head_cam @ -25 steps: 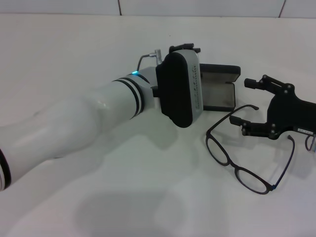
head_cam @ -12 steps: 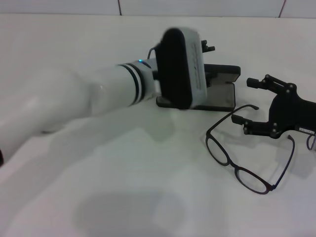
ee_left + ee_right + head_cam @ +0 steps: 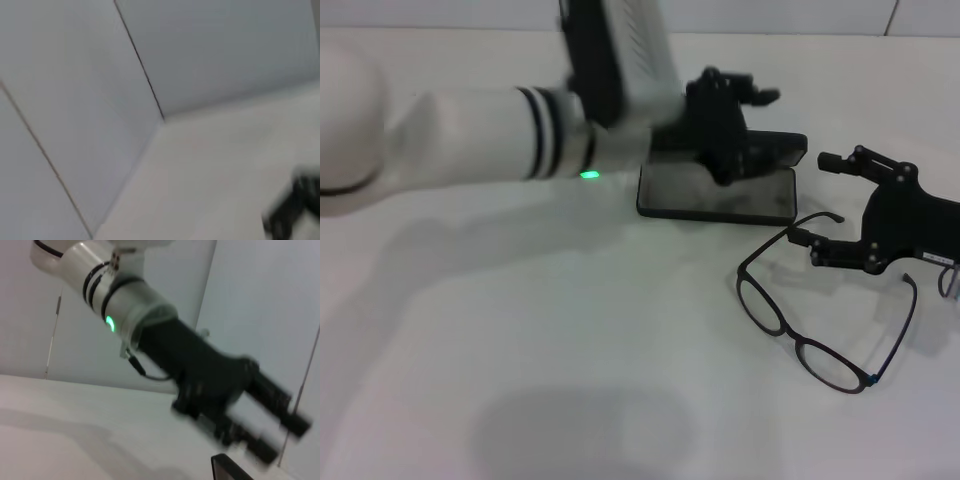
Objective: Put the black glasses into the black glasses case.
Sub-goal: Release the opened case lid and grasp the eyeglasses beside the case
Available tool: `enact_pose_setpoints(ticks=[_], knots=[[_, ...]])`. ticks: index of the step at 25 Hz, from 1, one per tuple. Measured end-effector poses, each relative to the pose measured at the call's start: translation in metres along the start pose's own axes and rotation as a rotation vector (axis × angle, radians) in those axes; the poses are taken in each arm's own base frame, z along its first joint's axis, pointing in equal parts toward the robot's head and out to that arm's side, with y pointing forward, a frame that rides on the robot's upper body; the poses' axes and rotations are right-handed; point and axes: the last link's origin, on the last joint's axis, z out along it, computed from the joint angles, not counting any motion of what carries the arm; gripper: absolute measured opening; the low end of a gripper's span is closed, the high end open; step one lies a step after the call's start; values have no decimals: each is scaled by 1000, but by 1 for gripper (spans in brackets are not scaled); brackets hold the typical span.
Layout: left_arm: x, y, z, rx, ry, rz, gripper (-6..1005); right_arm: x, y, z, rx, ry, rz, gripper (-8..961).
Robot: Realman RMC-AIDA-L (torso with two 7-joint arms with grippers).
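The black glasses case (image 3: pixel 715 192) lies open in the head view, grey lining up, its lid (image 3: pixel 775 150) standing at the back. My left gripper (image 3: pixel 740 135) hovers over the case's back edge by the lid, fingers apart and empty; it also shows blurred in the right wrist view (image 3: pixel 272 435). The black glasses (image 3: pixel 820 315) lie unfolded on the table, to the right of the case and nearer to me. My right gripper (image 3: pixel 813 200) is open next to the glasses, with one temple tip (image 3: pixel 832 216) between its fingers. A corner of the case (image 3: pixel 225 467) shows in the right wrist view.
The white table (image 3: pixel 570 350) spreads to the left and front. A tiled wall (image 3: pixel 770 15) runs along the back. My left forearm (image 3: pixel 470 130) reaches across the table's back left. The left wrist view shows the wall, the table and a blurred dark shape (image 3: pixel 295 210).
My left arm has swung up and back, and its wrist has turned, so more of the open case now shows. The right gripper and the glasses have not moved.
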Motion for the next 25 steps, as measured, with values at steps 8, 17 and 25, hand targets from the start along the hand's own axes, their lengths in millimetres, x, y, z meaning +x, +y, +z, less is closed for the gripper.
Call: enact_pose_setpoints(ticks=[8,17,25], knots=[[-27,-30,-41,204,337,-390,562,-9,-3,6,-45,-13,71,887],[-83,-18,-75,530,425,-556,562,-61,-14,21,-291,226,233,842],[-100,-5,-87,605,408,-565,561,-116,-14,45,-401,767,309,803]])
